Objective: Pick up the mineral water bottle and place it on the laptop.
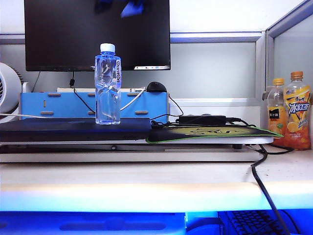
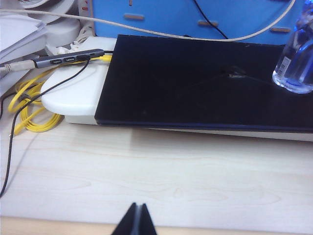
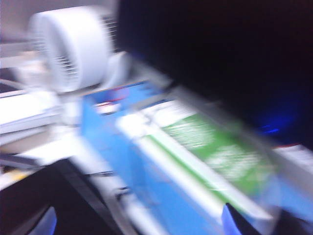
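Note:
The mineral water bottle [image 1: 107, 88] stands upright on the closed dark laptop [image 1: 73, 129], near its right end, with nothing holding it. The exterior view shows only my right gripper, blurred at the top edge. In the left wrist view the laptop [image 2: 195, 83] lies ahead on its white stand, the bottle's base [image 2: 296, 63] sits at its far corner, and my left gripper [image 2: 138, 218] hangs shut and empty over the pale desk, well short of both. The right wrist view is blurred by motion. My right gripper [image 3: 139, 225] is open, its fingers [image 3: 235, 221] wide apart with nothing between them.
A black monitor [image 1: 98, 34] stands behind. A white fan [image 1: 7, 88] and a blue organiser [image 1: 58, 105] are at the back left. A green-edged mouse mat [image 1: 210, 132] carries a black power brick [image 1: 202, 119]. Two orange drink bottles [image 1: 297, 112] stand far right. Yellow cable [image 2: 29, 107] lies beside the stand.

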You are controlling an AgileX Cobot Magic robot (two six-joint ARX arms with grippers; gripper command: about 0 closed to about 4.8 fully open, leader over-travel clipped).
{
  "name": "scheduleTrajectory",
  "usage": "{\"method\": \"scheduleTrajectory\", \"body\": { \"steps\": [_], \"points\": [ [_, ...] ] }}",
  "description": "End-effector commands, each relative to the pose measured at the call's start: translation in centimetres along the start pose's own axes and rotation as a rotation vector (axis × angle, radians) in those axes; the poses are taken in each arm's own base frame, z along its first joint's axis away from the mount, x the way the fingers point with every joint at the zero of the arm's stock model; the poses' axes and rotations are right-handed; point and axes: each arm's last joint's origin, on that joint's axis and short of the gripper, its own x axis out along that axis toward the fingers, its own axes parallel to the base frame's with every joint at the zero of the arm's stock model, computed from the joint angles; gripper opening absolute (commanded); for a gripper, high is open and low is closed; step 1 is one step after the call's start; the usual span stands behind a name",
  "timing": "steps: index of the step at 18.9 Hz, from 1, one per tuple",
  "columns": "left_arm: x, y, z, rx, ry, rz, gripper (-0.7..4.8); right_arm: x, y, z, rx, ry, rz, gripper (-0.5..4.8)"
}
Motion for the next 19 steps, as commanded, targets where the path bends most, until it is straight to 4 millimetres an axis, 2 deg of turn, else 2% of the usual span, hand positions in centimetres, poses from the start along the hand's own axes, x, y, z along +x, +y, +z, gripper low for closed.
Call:
{"method": "scheduleTrajectory", "body": {
  "steps": [1,2,3,4,5,6,7,8,9,10,12,15,19],
  "points": [
    [0.0,0.0,0.0,0.002,-0.003,-0.004,-0.02,-4.2,-1.6,4.6,-0.014,-0.034,-0.203,0.82],
    [0.0,0.0,0.0,0.001,-0.003,-0.004,-0.02,-6.7,-2.3,6.7,-0.022,-0.049,-0.277,0.30],
    [0.0,0.0,0.0,0.002,-0.003,-0.004,-0.02,-9.4,-2.8,8.5,-0.017,-0.071,-0.302,0.26],
    [0.0,0.0,0.0,0.001,-0.003,-0.004,-0.02,-11.4,-3.0,9.8,-0.014,-0.096,-0.308,-0.01],
    [0.0,0.0,0.0,0.002,-0.003,-0.004,-0.02,-14.7,-3.4,11.6,-0.009,-0.140,-0.320,-0.01],
    [0.0,0.0,0.0,0.001,-0.003,-0.004,-0.02,-19.6,-3.8,13.9,-0.005,-0.205,-0.337,-0.01],
    [0.0,0.0,0.0,0.002,-0.003,-0.004,-0.02,-21.8,-4.0,14.7,-0.007,-0.234,-0.345,-0.01],
    [0.0,0.0,0.0,0.002,-0.003,-0.004,-0.02,-25.6,-4.2,15.9,-0.016,-0.279,-0.361,-0.01],
    [0.0,0.0,0.0,0.001,-0.003,-0.004,-0.02,-28.2,-4.3,16.6,-0.018,-0.312,-0.371,-0.01],
    [0.0,0.0,0.0,0.002,-0.003,-0.004,-0.02,-30.5,-4.4,17.0,-0.015,-0.339,-0.378,-0.01],
    [0.0,0.0,0.0,0.001,-0.003,-0.004,-0.02,-37.1,-4.3,17.6,-0.009,-0.392,-0.390,-0.01],
    [0.0,0.0,0.0,0.002,-0.003,-0.004,-0.02,-42.6,-4.1,17.1,-0.009,-0.390,-0.388,-0.01],
    [0.0,0.0,0.0,0.002,-0.003,-0.004,-0.02,-48.5,-3.5,15.6,-0.010,-0.362,-0.390,-0.01]
  ]
}}
